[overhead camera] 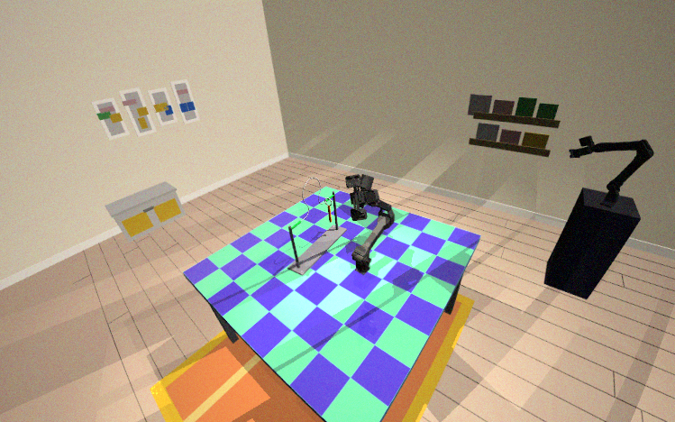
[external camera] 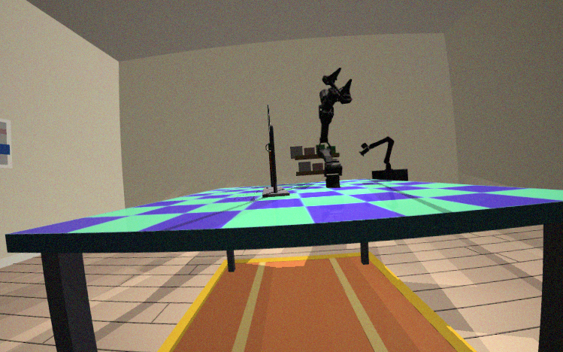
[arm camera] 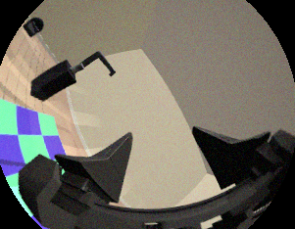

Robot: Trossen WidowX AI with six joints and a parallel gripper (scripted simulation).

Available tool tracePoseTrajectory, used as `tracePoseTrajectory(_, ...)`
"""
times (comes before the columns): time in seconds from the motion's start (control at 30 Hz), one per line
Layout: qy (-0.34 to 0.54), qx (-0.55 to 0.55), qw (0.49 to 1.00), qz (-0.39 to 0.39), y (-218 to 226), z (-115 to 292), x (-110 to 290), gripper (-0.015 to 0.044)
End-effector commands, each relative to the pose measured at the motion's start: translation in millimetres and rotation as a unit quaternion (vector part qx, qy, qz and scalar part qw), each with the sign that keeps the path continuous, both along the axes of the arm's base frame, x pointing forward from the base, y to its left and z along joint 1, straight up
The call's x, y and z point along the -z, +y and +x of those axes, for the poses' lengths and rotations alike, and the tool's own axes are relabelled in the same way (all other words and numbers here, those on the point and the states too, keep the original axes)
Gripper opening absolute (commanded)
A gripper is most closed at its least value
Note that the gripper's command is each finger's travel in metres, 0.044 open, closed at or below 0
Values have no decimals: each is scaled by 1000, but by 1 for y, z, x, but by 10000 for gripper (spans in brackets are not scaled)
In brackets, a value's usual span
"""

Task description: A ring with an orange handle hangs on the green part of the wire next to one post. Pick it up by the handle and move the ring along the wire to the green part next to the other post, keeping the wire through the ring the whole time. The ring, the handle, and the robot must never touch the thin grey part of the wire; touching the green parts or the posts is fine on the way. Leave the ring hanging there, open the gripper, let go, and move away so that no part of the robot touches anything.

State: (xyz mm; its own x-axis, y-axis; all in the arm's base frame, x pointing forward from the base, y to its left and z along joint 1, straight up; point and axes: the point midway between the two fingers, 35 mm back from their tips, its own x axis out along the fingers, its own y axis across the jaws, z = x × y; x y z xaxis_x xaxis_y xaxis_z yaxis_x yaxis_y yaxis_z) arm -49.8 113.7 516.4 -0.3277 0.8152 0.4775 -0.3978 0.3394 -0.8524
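The wire stand has a grey base [overhead camera: 314,252] [external camera: 274,191] and two dark posts, a near post [overhead camera: 294,246] and a far post [overhead camera: 335,212]. A thin grey wire [overhead camera: 312,181] loops between them. The ring's orange handle [overhead camera: 330,213] hangs by the far post, below a green wire part [overhead camera: 329,198]. In the exterior view the posts line up [external camera: 271,153] and the ring shows as a small loop beside them. My gripper [overhead camera: 359,182] [external camera: 340,81] [arm camera: 163,133] is open and empty. It is raised to the right of the far post, pointing up and away, apart from the handle.
The stand and my arm's base [overhead camera: 361,260] [external camera: 332,172] are on a checkered table [overhead camera: 329,335] [external camera: 344,212]. A black pedestal with a second arm [overhead camera: 591,241] [external camera: 383,153] [arm camera: 56,79] stands off the table. A wall shelf [overhead camera: 512,125] and a low cabinet [overhead camera: 145,211] are far away.
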Motion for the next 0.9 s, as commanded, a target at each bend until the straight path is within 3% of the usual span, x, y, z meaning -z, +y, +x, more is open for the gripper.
tracePoseTrajectory(0.0,0,1,1000,0,0,0,0,374)
tracePoseTrajectory(0.27,-1,90,996,0,23,25,-1,164)
tracePoseTrajectory(0.87,-5,355,935,1,52,133,3,160)
